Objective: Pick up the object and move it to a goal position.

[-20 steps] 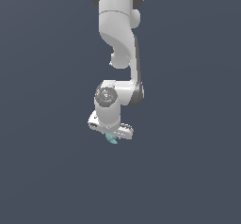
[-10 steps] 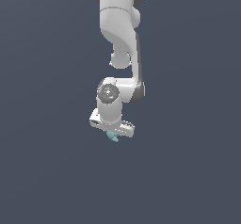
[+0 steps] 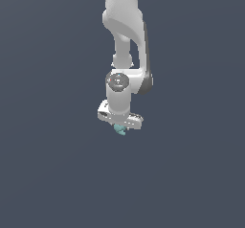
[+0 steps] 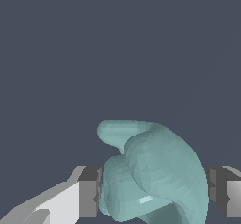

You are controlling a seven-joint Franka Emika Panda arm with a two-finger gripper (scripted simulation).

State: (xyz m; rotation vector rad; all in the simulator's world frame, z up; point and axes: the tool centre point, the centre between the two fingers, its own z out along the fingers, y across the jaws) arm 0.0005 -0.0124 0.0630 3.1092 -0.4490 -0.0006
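Note:
The object point(image 3: 119, 130) is a tiny pale teal, lobed lump peeking out just below my white gripper point(image 3: 120, 126) in the exterior view. In the wrist view the object point(image 4: 153, 173) fills the space between my two fingers point(image 4: 89, 192), and both pads press against its sides. My gripper is shut on the object and points downward. The arm hangs from the top of the exterior view. I cannot tell whether the object touches the surface below.
A plain dark grey-blue surface point(image 3: 48, 174) fills the exterior view and the wrist view point(image 4: 117, 39). No other objects, edges or goal marker show.
The gripper with the object has shifted slightly towards the exterior view's right and a little upward, and the arm's upper links have swung with it.

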